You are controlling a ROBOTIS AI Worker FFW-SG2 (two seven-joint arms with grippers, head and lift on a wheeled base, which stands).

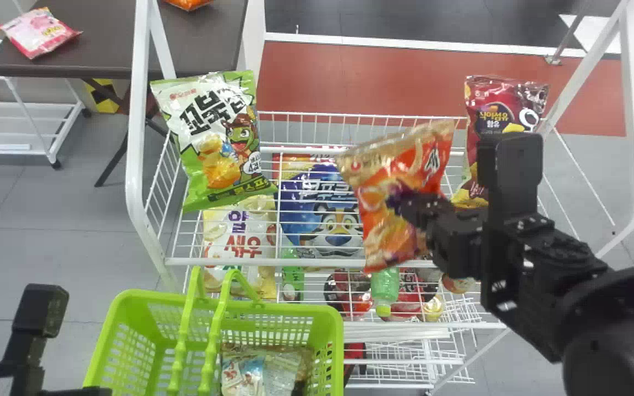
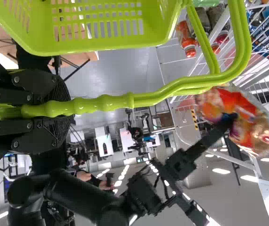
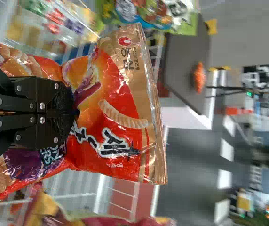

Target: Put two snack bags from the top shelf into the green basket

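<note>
While the left claw (image 2: 63,111) is closed around the handles (image 2: 104,103) of the green basket (image 1: 295,309), some wrapped packets (image 1: 245,374) lie inside, toward the basket's right wall. Whether any of them came from the top shelf (image 1: 306,263) I cannot tell, so the first of the two bags may or may not be done. Beyond the basket's far right corner, the right claw (image 3: 73,110) is pinched shut on an orange-red snack bag (image 1: 375,187), held up over the shelf's front edge and not yet in the basket. Farther back, a green-and-white bag (image 1: 218,146) stands by the shelf's left edge and a maroon bag (image 1: 498,113) near its back right corner. I'd judge the job part done: the gripped bag must go leftward and down into the basket, then be let go. If the packets inside don't count, one of those two bags must follow.
</note>
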